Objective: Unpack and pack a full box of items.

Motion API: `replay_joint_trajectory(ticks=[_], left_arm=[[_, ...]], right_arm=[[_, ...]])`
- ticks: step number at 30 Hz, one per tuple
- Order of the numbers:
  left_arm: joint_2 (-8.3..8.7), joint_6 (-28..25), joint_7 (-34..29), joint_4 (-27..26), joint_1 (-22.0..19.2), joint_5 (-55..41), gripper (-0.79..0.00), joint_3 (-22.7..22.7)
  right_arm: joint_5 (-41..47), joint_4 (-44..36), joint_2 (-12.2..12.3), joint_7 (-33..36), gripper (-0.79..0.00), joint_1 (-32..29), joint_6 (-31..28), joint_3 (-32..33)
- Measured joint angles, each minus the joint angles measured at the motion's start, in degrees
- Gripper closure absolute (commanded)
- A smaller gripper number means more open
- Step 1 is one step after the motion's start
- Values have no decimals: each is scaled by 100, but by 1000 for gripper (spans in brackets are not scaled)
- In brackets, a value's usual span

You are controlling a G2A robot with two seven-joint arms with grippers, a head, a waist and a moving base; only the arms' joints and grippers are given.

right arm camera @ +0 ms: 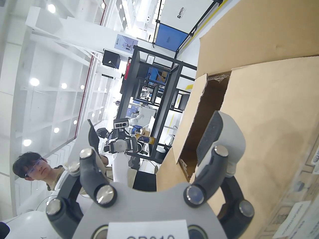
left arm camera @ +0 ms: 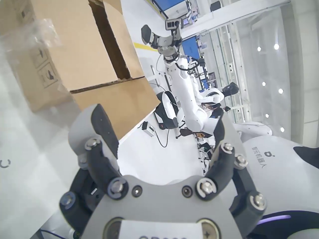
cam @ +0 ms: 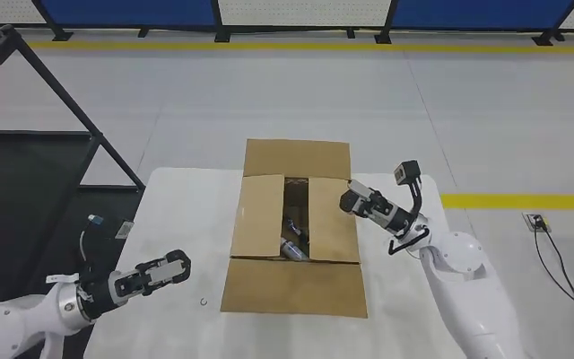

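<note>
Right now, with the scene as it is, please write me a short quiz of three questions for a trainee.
1. True or false: the left gripper is holding an item.
2. Where is the right gripper? A) beside the left gripper; B) above a side flap of the cardboard box; C) deep inside the box.
3. Fill in: ___ flaps lie over the box's opening, with packed items showing through the gap between them.
Key: 1 false, it is open and empty; 2 B; 3 two.
</note>
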Motion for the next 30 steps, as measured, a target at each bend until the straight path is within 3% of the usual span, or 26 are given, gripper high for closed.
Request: replay_joint_trajectory(ticks=[6,11,20,30], left_arm=[[14,147,260,267,-105,-359,-785,224],[64,58,-94,707,-150,-698,-785,186],[165,-237,-859,1181,128,-830,-785,97],[241,-481,-1197,1234,230,-872,-785,283]], right_arm=[[-351,635,-99,-1022,-785,540,-167,-290],[-475,1640,-226,-1581,-785,1206,-413,-594],[-827,3457,-536,-2775,-785,2219,-732,-1171],[-925,4652,-859,-3083,-785,2825,-798,-1582]])
